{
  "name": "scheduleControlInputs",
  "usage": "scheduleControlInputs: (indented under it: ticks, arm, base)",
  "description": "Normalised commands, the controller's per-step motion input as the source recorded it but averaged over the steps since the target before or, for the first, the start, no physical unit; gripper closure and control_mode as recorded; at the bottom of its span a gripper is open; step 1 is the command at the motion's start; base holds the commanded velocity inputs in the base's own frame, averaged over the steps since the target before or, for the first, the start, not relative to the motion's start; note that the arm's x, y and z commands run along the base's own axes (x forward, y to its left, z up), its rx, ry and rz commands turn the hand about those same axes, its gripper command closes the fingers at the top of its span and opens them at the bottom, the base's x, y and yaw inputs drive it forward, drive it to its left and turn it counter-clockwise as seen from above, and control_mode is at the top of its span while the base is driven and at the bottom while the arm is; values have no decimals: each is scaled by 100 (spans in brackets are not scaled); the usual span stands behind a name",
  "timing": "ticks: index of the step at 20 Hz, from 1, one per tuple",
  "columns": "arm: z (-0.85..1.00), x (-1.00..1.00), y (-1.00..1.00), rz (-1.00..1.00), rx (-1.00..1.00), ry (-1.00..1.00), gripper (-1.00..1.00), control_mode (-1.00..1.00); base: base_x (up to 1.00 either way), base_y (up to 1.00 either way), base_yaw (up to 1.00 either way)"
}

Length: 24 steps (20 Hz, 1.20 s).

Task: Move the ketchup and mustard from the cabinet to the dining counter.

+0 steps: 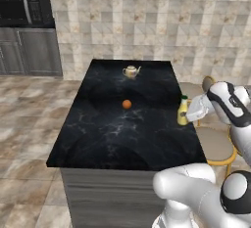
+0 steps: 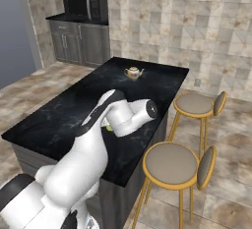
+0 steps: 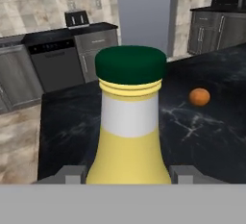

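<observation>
One bottle in hand: the mustard (image 3: 129, 131), yellow body, white band, dark green cap; upright at the right-hand edge of the dining counter (image 1: 112, 139), on the side nearest the stools.
Mustard, base: cannot tell from these views whether it is resting on the marble or held just above it.
Mustard, handling (judged): light, thin-walled squeeze plastic; smooth and likely slippery; body will dent under hard pressure, cap and neck are stiffer.
Mustard, where to hold (judged): the broad lower body, as now; gripping higher on the tapering shoulder would let it slide out.
Gripper (image 3: 129, 176): fingers part-closed, one on each side of the bottle's lower body, touching it; reads as a hold on the mustard.
Gripper, approach: horizontal, coming in from the stool side in the left base view.
Ketchup: not accounted for on the counter top.
Orange ball (image 1: 127, 104): on the marble near the middle, well apart from the bottle.
Teapot (image 1: 131, 71): cream and gold, near the far end of the counter.
Stools (image 2: 177, 166): two, yellow-framed, just beside the counter's long edge.
Risk (judged): tall narrow bottle tips easily if let go while tilted.
</observation>
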Motion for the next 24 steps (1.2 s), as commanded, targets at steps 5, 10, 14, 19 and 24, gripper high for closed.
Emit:
scheduleControlInputs:
  ticks: [5,10,14,19,24]
  arm:
    - [-32,36,0,11,7,-2,100,-100]
    - [-32,31,0,9,5,-3,100,-100]
    - [-27,26,0,10,3,-1,100,-100]
    - [-21,18,0,7,0,0,100,-100]
    - [-21,14,0,4,0,0,100,-100]
  base:
    - [0,0,0]
    - [0,0,0]
    - [0,0,0]
    - [0,0,0]
    - [0,0,0]
